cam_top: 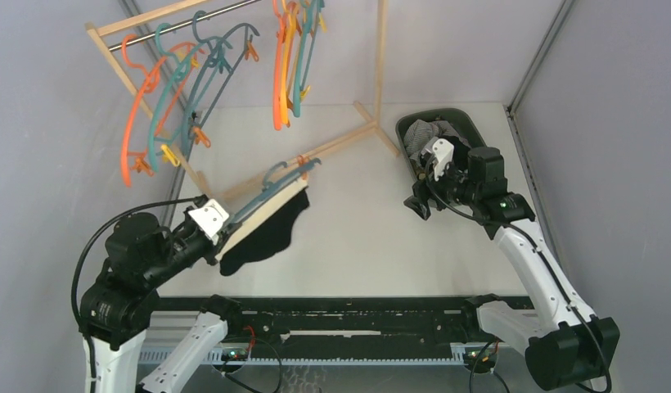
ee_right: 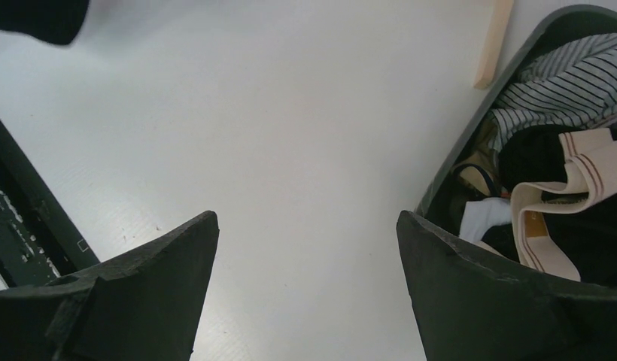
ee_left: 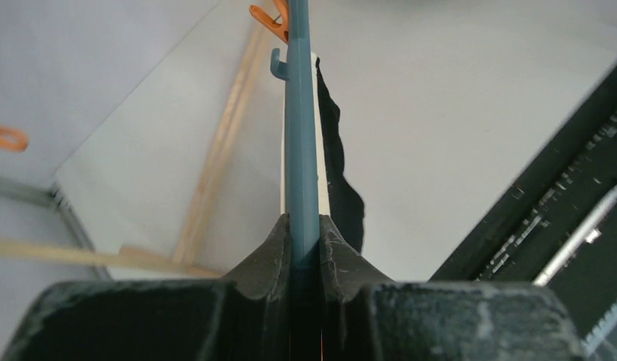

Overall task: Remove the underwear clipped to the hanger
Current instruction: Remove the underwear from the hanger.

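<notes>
The hanger [cam_top: 271, 190] [ee_left: 300, 150], a blue one, is clamped near one end by the left claw [cam_top: 226, 232] [ee_left: 305, 235]. Its jaws are closed tight on the bar, with no gap seen between pads and plastic. The hanger is held tilted just in front of the rack [cam_top: 380, 57] [ee_left: 223, 143], running along the rack's low diagonal foot bar. Its far end lies close to that bar.

The underwear [cam_top: 263, 237] [ee_left: 335, 150], black with a pale waistband, is hung from the hanger on the side away from the rack. It is fastened at the far end by an orange clip [cam_top: 303, 168] [ee_left: 269, 19]. Whether its lower edge touches the table [cam_top: 357, 246] cannot be told.

The right claw [cam_top: 418, 203] [ee_right: 305, 218] is spread wide with nothing between its fingers. It is held over bare table, to the right of the rack's foot. Just beyond that foot a dark bin [cam_top: 471, 123] [ee_right: 471, 143] is set, and the right claw is close beside its rim. In the bin a striped cloth [ee_right: 561, 83], black fabric and a cream band [ee_right: 584, 173] with reddish lines are piled.

Spare hangers [cam_top: 164, 98] in orange, teal and blue are hung on the rack's top rail, above and behind the held hanger. More are bunched further along the rail. Bare table lies between the underwear and the bin.
</notes>
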`<state>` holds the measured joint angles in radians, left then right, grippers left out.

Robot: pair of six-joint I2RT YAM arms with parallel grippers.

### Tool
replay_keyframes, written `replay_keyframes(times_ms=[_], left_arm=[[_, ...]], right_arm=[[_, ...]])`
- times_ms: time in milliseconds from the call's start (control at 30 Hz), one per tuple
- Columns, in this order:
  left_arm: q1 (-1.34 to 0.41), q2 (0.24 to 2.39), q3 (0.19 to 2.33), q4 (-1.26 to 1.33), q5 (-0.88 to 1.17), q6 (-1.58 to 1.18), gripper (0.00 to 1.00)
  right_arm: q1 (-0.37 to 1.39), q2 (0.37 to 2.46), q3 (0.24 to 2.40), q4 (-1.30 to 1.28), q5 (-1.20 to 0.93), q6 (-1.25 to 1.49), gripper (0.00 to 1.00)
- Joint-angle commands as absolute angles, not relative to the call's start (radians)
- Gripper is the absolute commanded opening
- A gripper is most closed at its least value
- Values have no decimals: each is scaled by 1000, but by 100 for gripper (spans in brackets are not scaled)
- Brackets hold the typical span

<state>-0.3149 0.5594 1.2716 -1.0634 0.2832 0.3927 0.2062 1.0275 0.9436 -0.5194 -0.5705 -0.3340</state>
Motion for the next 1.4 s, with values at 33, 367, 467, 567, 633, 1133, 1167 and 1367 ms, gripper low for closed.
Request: replay_keyframes(times_ms=[33, 367, 467, 567, 633, 1133, 1167, 1367], left_arm=[[-318, 622, 1303, -1041, 581, 545, 0], [-377, 792, 1371, -1031, 720, 759, 0], [-426, 815, 1373, -1021, 730, 843, 0], [-458, 805, 1332, -970, 762, 924, 0], [-466, 796, 1307, -954, 796, 978, 0], [-468, 734, 1179, -962, 931, 1208, 0], [-468, 732, 1175, -959, 935, 1208, 0], [-468, 722, 1145, -949, 948, 1211, 0]], right_arm=[[251, 1014, 1008, -529, -586, -332, 88], [270, 954, 1066, -580, -617, -256, 88], [267, 917, 1068, -554, -641, -210, 87], [264, 893, 1080, -526, -686, -154, 87], [264, 890, 1087, -513, -740, -121, 85], [166, 911, 1015, -496, -1207, -123, 80], [166, 913, 1006, -498, -1214, -125, 79], [166, 933, 974, -532, -1254, -179, 76]])
